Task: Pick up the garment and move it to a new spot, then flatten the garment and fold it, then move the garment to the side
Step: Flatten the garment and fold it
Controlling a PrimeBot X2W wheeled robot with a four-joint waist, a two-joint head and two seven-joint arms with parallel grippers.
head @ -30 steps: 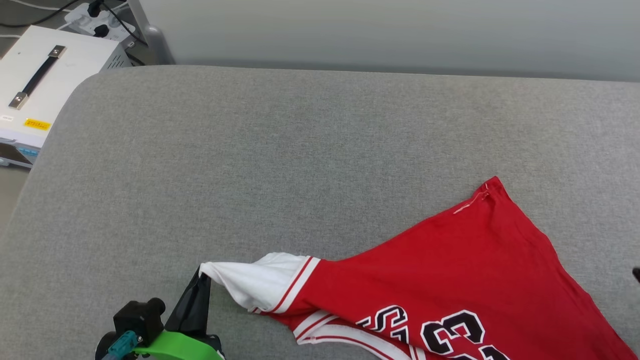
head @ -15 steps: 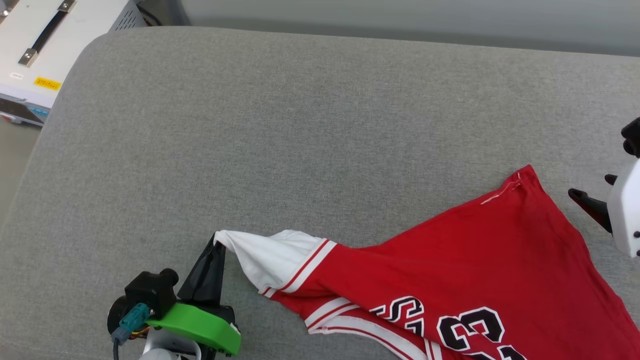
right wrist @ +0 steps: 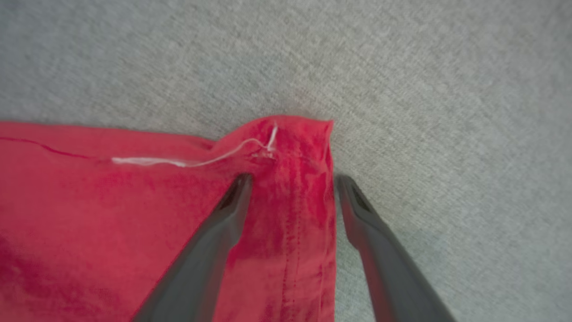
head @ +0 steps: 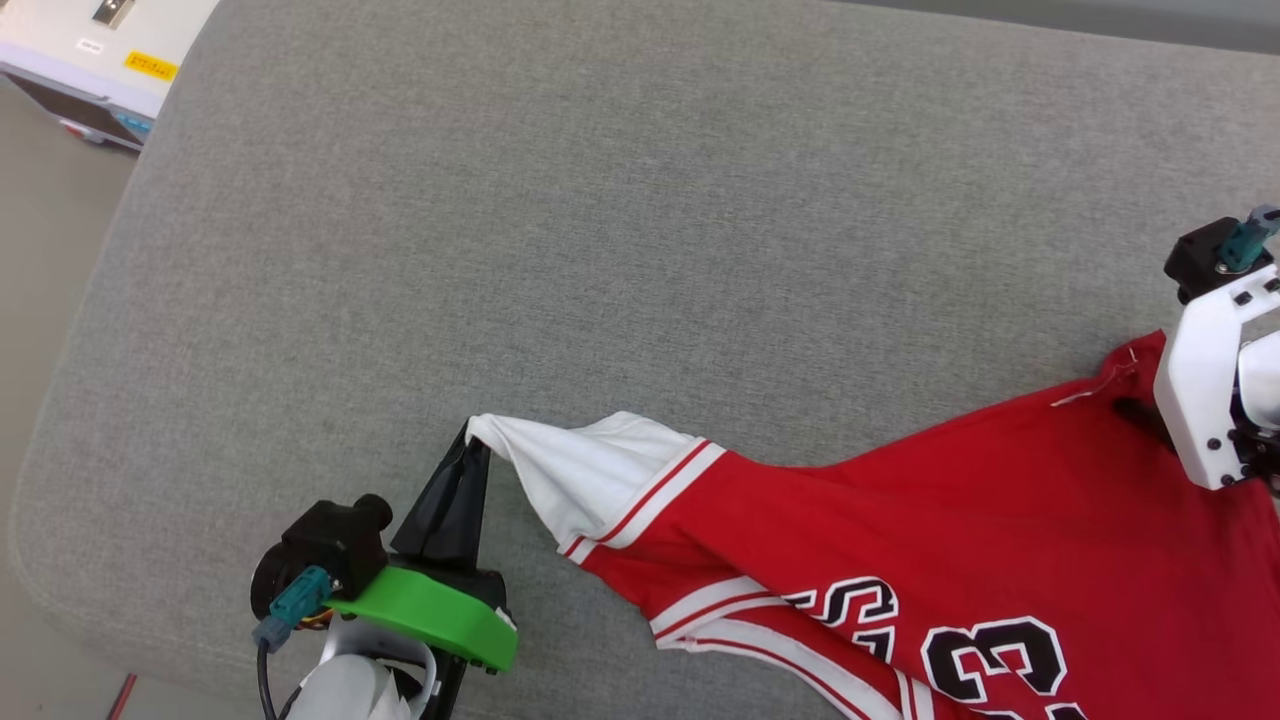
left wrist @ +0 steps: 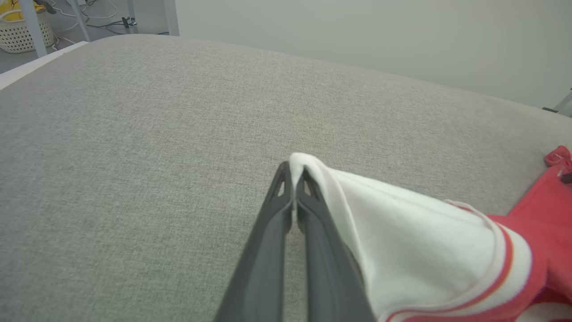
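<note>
Garment (head: 900, 520) spread partway on grey cushion (head: 600, 200); flattening under way, folding not begun.
Left end effector (left wrist: 292, 169) is clamped tight on the tip of the white sleeve (left wrist: 402, 232), cloth trailing to its right. Right end effector (right wrist: 292, 179) stands spread wide, empty, straddling the red hem corner (right wrist: 290, 134) just ahead. Judged: fabric lies skewed and creased; gripping that corner, pulling flat, folding and setting aside remain.

There is one garment (head: 950, 520), at 4 o'clock in the head view. Grippers are two: one left gripper (head: 474, 432), one right gripper (right wrist: 292, 179). One grey cushion (head: 640, 200). One white box (head: 90, 50), at 11 o'clock.
</note>
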